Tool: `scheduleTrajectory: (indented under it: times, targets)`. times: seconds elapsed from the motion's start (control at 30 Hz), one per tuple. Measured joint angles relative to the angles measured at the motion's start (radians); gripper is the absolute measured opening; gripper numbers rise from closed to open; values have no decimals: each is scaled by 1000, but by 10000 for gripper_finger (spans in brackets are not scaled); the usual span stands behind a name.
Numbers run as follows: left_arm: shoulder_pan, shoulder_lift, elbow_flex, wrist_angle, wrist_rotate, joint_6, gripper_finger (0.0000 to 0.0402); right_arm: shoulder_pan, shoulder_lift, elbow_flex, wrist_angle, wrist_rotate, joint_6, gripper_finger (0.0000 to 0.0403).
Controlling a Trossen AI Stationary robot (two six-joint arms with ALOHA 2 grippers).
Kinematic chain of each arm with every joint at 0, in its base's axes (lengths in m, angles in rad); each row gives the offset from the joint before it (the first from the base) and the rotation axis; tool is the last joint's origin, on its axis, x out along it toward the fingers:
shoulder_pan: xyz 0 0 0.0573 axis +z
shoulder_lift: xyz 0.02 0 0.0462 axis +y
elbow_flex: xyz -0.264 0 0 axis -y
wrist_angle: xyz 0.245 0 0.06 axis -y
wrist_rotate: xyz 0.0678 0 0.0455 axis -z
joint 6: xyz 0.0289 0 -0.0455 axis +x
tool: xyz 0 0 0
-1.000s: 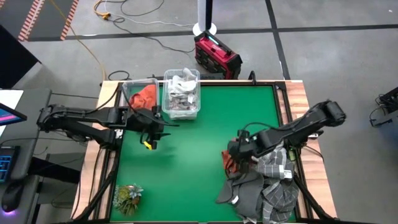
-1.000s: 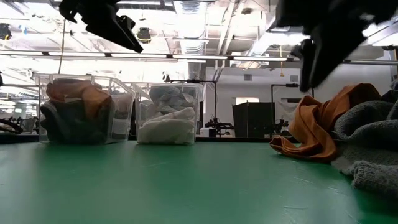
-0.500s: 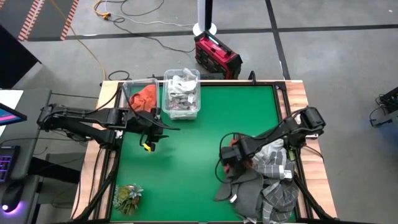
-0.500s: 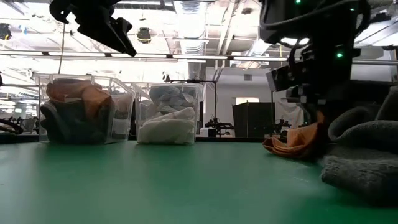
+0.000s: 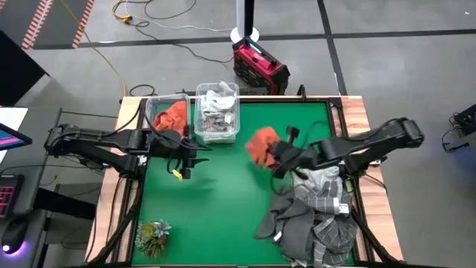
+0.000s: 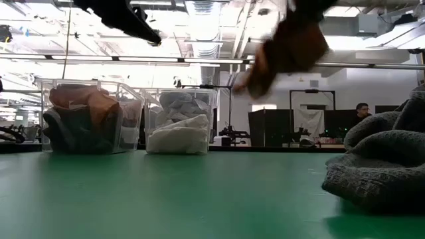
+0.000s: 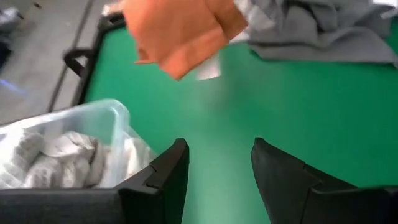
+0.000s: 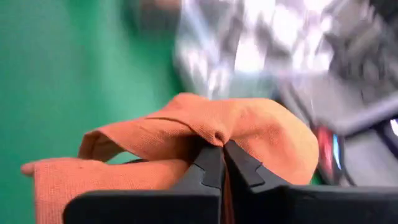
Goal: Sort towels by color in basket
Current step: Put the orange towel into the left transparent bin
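The right gripper [image 5: 277, 158] is pinching a rust-orange towel [image 5: 259, 145] with its jaws pressed together on a fold of the cloth; in the right wrist view the fingertips [image 8: 219, 163] are meeting at the crease of the towel [image 8: 186, 140]; the towel is hanging clear of the green table [image 5: 223, 201], over its middle, between the two clear bins [image 5: 216, 112] and the pile of grey and plaid towels [image 5: 316, 223]. The towel is bunched, so its long axis cannot be told exactly; in the high view the bulk is trailing from the gripper toward the bins; in the low view it is drooping from above [image 6: 285, 53].

The left gripper [image 5: 181, 160] is hovering just in front of the bins with its jaws spread and nothing between them; the left wrist view is showing both fingers [image 7: 168, 171] apart.

Compared with one second ago, the right gripper has closed, lifted the orange towel off the edge of the pile and carried it toward the table's middle; the pile's near edge is lying lower and more spread; the left gripper is staying in nearly the same place; the plant [image 5: 152, 237] is remaining at the near left corner.
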Motion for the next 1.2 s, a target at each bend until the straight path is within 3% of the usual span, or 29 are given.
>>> scheduleTrajectory:
  times: [0.2,0.4,0.6,0.8,1.03,1.2]
  targets:
    - [0,20,0,236,-19,-5,164,20,-79,-13,379,-52,-254,21]
    - [0,74,0,419,-17,34,178,-14,-34,-15,403,-82,-260,24]
    - [0,165,0,535,-15,38,226,-59,76,-16,448,-146,-261,25]
    - [0,260,26,609,-14,58,269,-78,130,-16,602,-191,-342,25]
    - [0,321,87,615,-3,89,277,-67,134,-16,735,-328,-439,25]
    - [0,355,108,637,19,89,277,-69,135,-16,767,-415,-424,26]
